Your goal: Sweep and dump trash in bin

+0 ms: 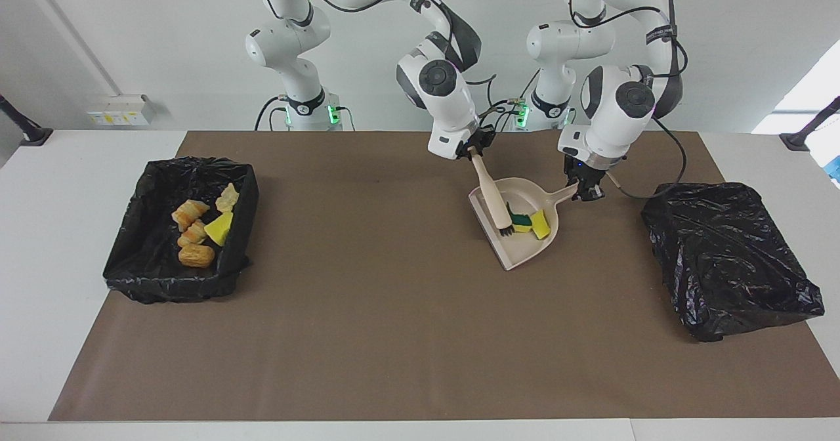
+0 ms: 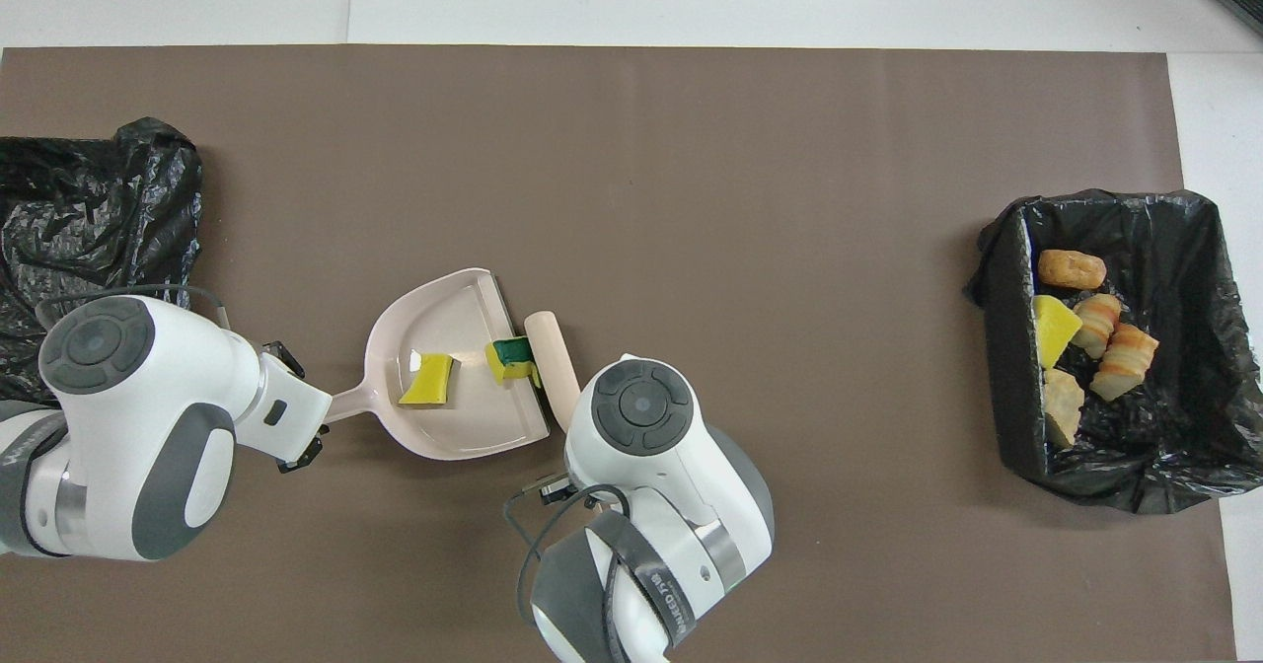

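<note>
2 yellow sponge chunks (image 2: 426, 379) in dustpan (image 2: 444, 426); brush (image 2: 553, 357) at its lip.

White rounded arms (image 1: 453, 109) with grey joint caps, black cables, green base lights.

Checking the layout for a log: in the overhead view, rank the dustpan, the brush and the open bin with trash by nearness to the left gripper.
1. Dustpan, its handle at the left gripper.
2. Brush, at the dustpan's mouth.
3. Open bin, at the mat's right end.

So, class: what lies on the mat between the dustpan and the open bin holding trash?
Nothing: in both views the brown mat is bare between the dustpan and the open bin; only the brush lies at the pan's mouth.
</note>
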`<act>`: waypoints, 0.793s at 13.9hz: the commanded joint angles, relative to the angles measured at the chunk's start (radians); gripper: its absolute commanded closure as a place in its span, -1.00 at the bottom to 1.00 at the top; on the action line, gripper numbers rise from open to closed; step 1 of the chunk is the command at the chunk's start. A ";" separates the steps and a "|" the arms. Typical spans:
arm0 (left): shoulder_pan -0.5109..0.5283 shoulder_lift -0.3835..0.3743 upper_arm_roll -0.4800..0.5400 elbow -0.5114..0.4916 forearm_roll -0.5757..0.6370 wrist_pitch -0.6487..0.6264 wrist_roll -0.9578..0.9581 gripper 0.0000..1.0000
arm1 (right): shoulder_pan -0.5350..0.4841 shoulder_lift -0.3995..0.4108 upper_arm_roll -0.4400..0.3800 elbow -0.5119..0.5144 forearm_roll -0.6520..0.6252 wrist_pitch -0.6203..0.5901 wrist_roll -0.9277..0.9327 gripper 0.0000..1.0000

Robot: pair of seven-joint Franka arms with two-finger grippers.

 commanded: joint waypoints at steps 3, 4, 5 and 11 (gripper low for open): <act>0.005 -0.019 0.009 -0.004 -0.006 0.011 0.000 1.00 | -0.021 -0.037 0.003 -0.013 0.012 -0.029 0.030 1.00; 0.007 -0.019 0.011 -0.002 -0.007 0.011 -0.003 1.00 | -0.021 -0.044 0.000 -0.019 0.004 -0.060 0.034 1.00; 0.007 -0.017 0.011 0.000 -0.007 0.014 -0.006 1.00 | -0.018 -0.059 -0.002 -0.040 -0.006 -0.074 0.069 1.00; 0.038 -0.017 0.012 0.012 -0.020 0.025 -0.011 1.00 | -0.021 -0.162 -0.001 -0.065 -0.154 -0.224 0.283 1.00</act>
